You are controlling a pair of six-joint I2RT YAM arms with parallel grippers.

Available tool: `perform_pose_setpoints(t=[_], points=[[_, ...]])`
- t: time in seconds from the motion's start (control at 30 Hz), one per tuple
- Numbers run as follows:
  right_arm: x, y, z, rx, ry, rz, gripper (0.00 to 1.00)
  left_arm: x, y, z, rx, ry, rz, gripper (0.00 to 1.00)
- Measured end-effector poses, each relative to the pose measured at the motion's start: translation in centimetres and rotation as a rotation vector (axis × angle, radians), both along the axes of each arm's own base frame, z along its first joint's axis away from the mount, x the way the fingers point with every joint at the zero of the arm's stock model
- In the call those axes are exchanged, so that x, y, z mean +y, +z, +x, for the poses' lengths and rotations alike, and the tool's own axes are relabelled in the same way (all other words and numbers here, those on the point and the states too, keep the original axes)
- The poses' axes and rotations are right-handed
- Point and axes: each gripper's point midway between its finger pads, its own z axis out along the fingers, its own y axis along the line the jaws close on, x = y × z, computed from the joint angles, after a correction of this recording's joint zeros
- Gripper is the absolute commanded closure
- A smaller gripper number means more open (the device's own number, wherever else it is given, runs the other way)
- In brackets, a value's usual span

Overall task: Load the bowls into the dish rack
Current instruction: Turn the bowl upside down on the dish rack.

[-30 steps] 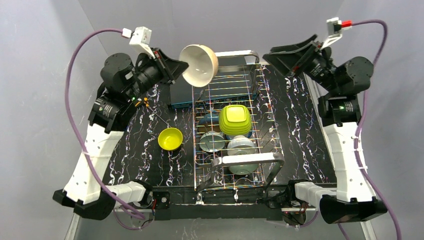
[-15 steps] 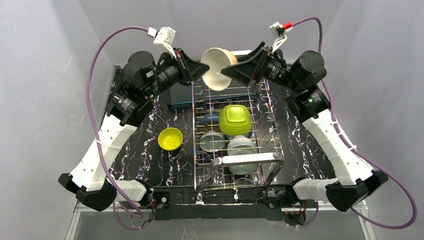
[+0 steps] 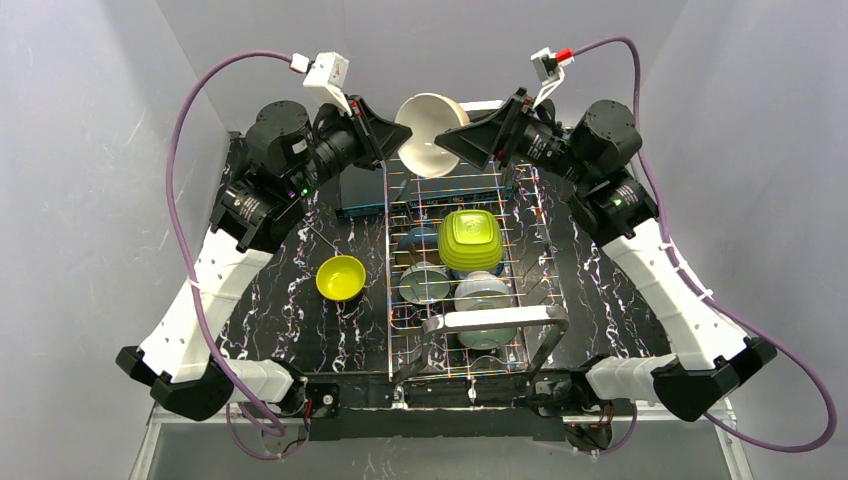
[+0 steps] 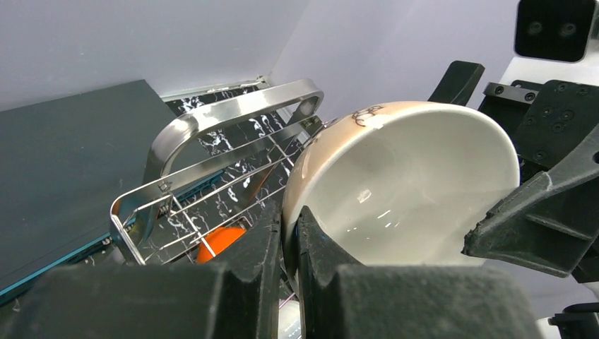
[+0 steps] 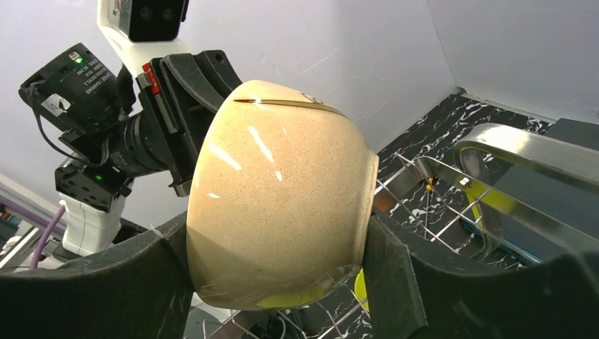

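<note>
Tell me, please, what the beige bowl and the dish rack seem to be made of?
The beige bowl looks like glazed ceramic or stoneware: speckled sandy outside, glossy white inside, sharp highlights. Melamine cannot be ruled out. The dish rack looks like polished steel wire: thin mirror-bright rods and a thick shiny loop handle.

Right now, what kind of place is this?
Probably a robot test bench, not a real kitchen: plain grey walls box in a black marbled table, with a steel dish rack between left arm and right arm.
</note>
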Motion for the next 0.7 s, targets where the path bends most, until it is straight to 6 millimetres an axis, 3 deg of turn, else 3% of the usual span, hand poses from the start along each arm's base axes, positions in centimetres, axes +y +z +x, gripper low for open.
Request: perform_pose_setpoints(t=[0.03, 0.2, 0.43, 0.5, 0.7], points=[[0.1, -0.2, 0.0, 0.001, -0.003, -0.008, 0.98, 0.0, -0.2, 0.0, 0.003, 0.002, 0.006, 0.98], [0.1, -0.6, -0.1, -0.008, -0.013, -0.043, 0.99, 0.1, -0.8, -0.1, 0.016, 0.009, 0.02, 0.88], [-0.1, -1.9, -0.1, -0.062, -0.048, -0.184, 0.99, 0.0, -1.0, -0.8, 0.022, -0.003, 0.011, 0.4], [-0.3, -2.8, 0.5, -0.07, -0.073, -0.241, 0.99, 0.3, -0.5, -1.3, 0.015, -0.004, 0.001, 0.3], [-1.1, -6.3, 3.1, -0.08, -0.158, -0.44, 0.99, 2.6, 0.8, -3.3, -0.012, 0.033, -0.008, 0.22]])
